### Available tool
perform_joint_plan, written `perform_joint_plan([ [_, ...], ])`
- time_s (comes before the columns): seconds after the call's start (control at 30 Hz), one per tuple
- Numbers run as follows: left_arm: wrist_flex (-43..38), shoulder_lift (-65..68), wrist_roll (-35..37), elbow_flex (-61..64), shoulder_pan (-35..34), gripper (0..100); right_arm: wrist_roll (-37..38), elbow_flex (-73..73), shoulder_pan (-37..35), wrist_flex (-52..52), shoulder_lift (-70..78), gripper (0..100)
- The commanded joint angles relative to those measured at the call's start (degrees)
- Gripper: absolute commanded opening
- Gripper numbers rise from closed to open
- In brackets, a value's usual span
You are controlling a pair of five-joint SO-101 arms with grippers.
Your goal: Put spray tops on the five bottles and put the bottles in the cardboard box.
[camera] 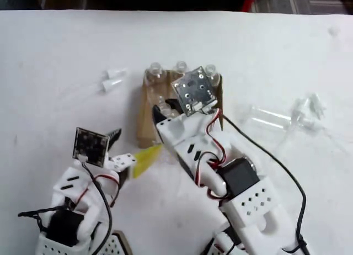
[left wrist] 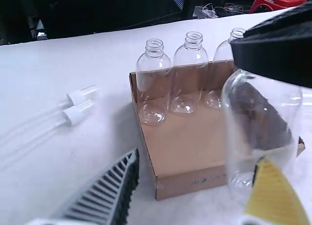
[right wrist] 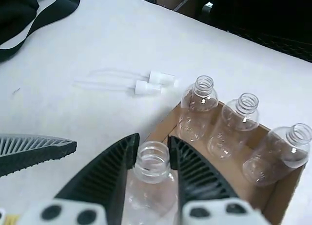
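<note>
Four uncapped clear bottles [right wrist: 197, 108], two loose spray tops [left wrist: 80, 112], one cardboard box [left wrist: 190, 149], further clear pieces [camera: 287, 118] too blurred to count

White table [camera: 49, 45], plain top. Black strap [right wrist: 48, 19] lies flat on it in a loop, next to a bundle of dark fabric [right wrist: 12, 3]. Past the far edge there's dark floor, a red plastic item [left wrist: 275, 0], and cables [left wrist: 210, 10] near it.

Third boxed bottle [left wrist: 222, 69] — half-hidden, held bottle [right wrist: 151, 169] cropped below
</note>
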Motion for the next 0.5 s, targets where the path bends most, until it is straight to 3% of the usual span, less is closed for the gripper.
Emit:
perform_joint_plan([
  [0.0, -1.7, -0.2, 0.9, -0.4, -1.1, 34, 1.1, -1.4, -0.8, 0.2, -1.4, 1.6],
  [0.47, -4.0, -0.3, 1.0, 1.6, -1.0, 34, 4.1, -3.6, -8.9, 2.2, -1.5, 1.6],
])
